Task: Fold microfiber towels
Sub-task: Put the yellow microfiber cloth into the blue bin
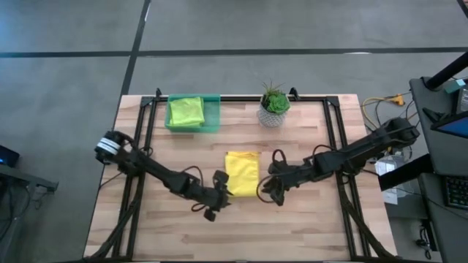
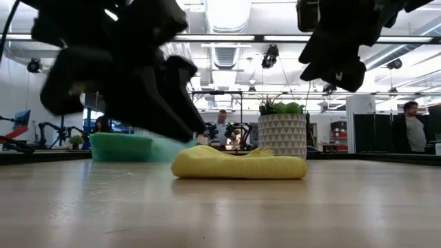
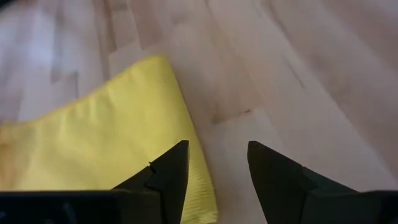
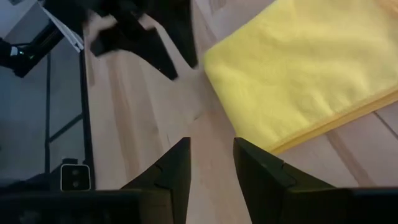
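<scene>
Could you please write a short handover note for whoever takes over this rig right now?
Left gripper: open, empty, beside the yellow towel's near left corner.
Right gripper: open, empty, by its near right corner.
Yellow towel: lies folded mid-table, released.
Lime green towel: lies in the green tray at the far edge, beside the potted plant.
Left: no other towels in view; check whether the yellow one needs another fold.

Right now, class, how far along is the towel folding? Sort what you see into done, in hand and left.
Done: a green towel lies in the tray, and the yellow towel sits folded in the middle of the table.
In hand: nothing. The left end effector and right end effector flank the yellow towel, both open and empty.
Left: the yellow towel is not in the tray. No other towels show.
</scene>
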`<act>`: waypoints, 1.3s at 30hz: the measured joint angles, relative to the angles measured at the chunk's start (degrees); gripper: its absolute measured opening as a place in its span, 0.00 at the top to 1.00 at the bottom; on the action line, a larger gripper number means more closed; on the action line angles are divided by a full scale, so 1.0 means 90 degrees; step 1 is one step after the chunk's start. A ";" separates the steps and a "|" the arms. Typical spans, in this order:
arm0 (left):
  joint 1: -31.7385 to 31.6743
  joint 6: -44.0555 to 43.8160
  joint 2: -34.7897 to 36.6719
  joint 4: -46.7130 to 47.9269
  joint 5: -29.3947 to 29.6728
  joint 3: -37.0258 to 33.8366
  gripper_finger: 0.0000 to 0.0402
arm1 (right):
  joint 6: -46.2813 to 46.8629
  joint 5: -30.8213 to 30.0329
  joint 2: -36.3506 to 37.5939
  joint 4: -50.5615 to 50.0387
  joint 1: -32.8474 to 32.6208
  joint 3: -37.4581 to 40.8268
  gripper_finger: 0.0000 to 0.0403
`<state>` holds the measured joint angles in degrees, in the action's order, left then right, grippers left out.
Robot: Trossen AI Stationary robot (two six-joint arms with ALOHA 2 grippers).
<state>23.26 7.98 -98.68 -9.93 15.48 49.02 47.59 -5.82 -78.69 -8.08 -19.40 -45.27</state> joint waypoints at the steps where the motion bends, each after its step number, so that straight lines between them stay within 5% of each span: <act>1: -0.0018 -0.0004 -0.0130 0.0025 0.0000 0.0072 0.62 | -0.0014 -0.0050 0.0036 -0.0015 -0.0026 0.0004 0.71; 14: -0.0328 -0.0801 -0.1654 0.2818 0.0412 0.1761 0.62 | -0.0364 -0.0093 0.0595 -0.0112 -0.0136 0.0031 0.72; 20: -0.0428 -0.1517 -0.1668 0.3324 0.0738 0.1826 0.66 | -0.0498 -0.0082 0.0849 -0.0133 -0.0165 0.0031 0.73; 29: -0.0548 -0.2167 -0.1798 0.4101 0.0688 0.1799 0.97 | -0.0526 -0.0069 0.1072 -0.0222 -0.0195 0.0033 0.73; 39: -0.0604 -0.2140 -0.0652 0.4656 0.0783 0.2293 1.00 | -0.0757 -0.0030 0.1107 -0.0263 -0.0308 0.0034 0.73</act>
<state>17.82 -11.28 -104.55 31.97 22.52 69.66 40.78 -6.09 -68.73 -10.45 -22.17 -44.97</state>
